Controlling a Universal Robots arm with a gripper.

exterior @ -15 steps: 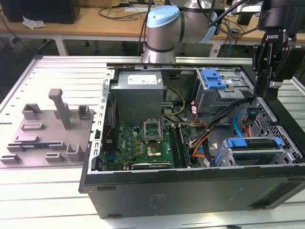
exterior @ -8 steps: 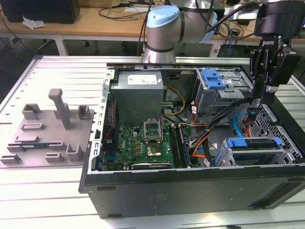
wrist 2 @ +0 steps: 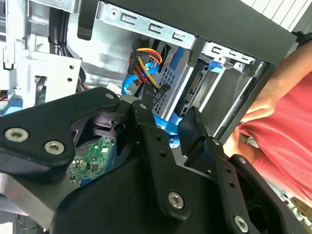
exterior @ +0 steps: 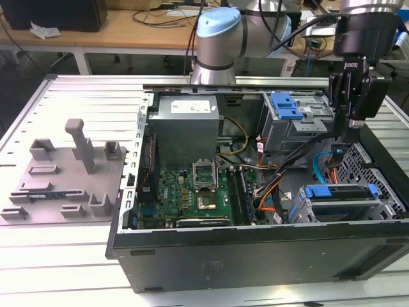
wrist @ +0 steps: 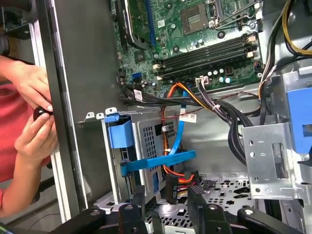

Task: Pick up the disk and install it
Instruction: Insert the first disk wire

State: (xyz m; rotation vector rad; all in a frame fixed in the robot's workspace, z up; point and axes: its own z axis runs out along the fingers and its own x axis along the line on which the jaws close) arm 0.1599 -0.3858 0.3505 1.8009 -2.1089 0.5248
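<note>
Open computer case (exterior: 255,256) lies on its side on the slatted metal desk (exterior: 57,256), interior facing up. The disk (exterior: 342,193) sits in the lower drive cage (exterior: 383,204), at the exterior view's right, close to the case's near wall. It stands on its edge, with its long axis running roughly across the exterior view from left to right. Its blue bracket end (exterior: 317,190) points toward the exterior view's left, at the motherboard (exterior: 192,192); the far end points at the perforated case wall. Gripper (exterior: 350,137) hangs above the case, higher than the disk and not touching it, just beside the upper drive cage (exterior: 300,125) with its blue tab (exterior: 284,105). In both wrist views the fingers (wrist: 139,204) are spread with a clear gap and nothing pinched. In the first wrist view, a black cable connector (wrist: 173,187) and orange and blue cables (wrist: 178,131) lie beyond that gap, next to the cage holding the blue bracket (wrist: 119,134). A person's hands (wrist: 34,117) rest at the outer edge of the case wall, red garment (wrist 2: 287,131) behind them. Grey power supply box (exterior: 185,125) stands at the back of the case. A grey moulded fixture tray (exterior: 64,173) lies on the desk at the exterior view's left, well apart from the case's drive cages.
</note>
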